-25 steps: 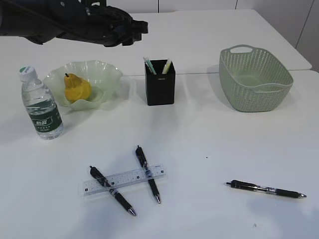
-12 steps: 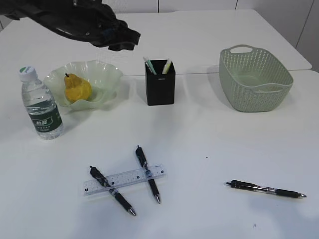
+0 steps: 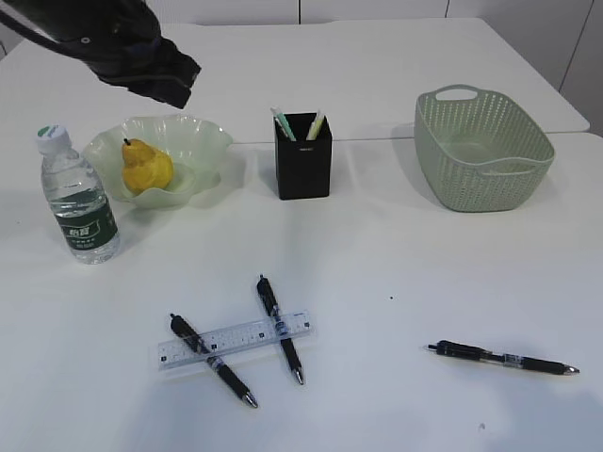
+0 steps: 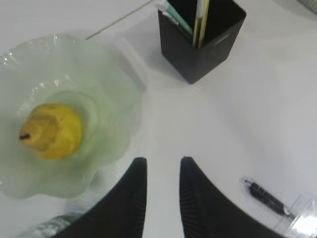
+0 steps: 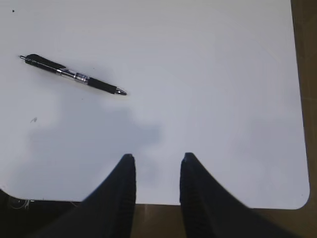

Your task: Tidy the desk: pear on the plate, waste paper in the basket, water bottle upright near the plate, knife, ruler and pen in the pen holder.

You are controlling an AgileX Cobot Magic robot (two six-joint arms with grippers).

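The yellow pear (image 3: 146,169) (image 4: 52,130) lies in the green ruffled plate (image 3: 200,132) (image 4: 116,74). The water bottle (image 3: 80,202) stands upright left of the plate. The black pen holder (image 3: 302,160) (image 4: 203,39) holds two pale sticks. The clear ruler (image 3: 236,341) lies across two black pens (image 3: 212,360) (image 3: 280,330); a third pen (image 3: 504,359) (image 5: 74,75) lies at the right. My left gripper (image 3: 174,83) (image 4: 163,161) hangs open and empty above the plate's near rim. My right gripper (image 5: 157,157) is open and empty over the desk's edge. Waste paper and knife are out of view.
The grey-green basket (image 3: 482,151) stands at the back right. The white desk (image 3: 396,254) ends in a rounded corner (image 5: 302,201) close to my right gripper, with brown floor beyond it.
My left arm has drawn back to the left, from near the pen holder to above the plate, and its jaws have narrowed a little. Nothing on the desk moved.
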